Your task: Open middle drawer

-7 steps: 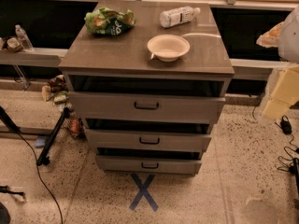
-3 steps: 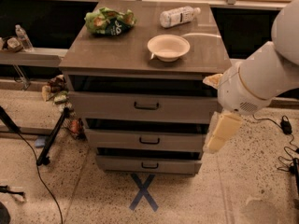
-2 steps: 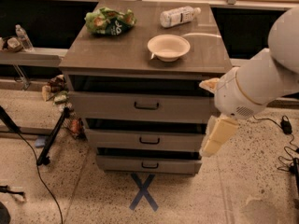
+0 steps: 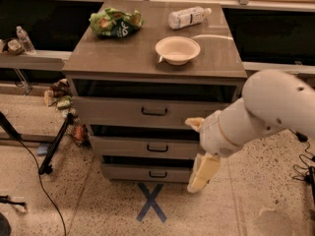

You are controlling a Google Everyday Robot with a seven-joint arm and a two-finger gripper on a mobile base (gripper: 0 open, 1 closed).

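**A:** What could go wrong from here, nearest first?

**B:** The gripper hangs in front of the right end of the cabinet, well to the right of the middle drawer's handle; if it closes in from there at a slant, I'd expect it to hit the flat front or slip off the small bar. It also spans several levels; the lowest drawer and the top drawer have the same handle, so a small error in height could hook the wrong one. Farther back, the bowl, the green bag and the lying bottle sit loose on top; a hard tug could shake the cabinet and set the bottle rolling.

**A:** And the gripper itself?

**B:** Spread wide, its two cream fingers well apart; it holds nothing; I can't tell whether it brushes the drawer fronts, though it looks clear of them. The middle drawer, second of three, looks not yet pulled out.
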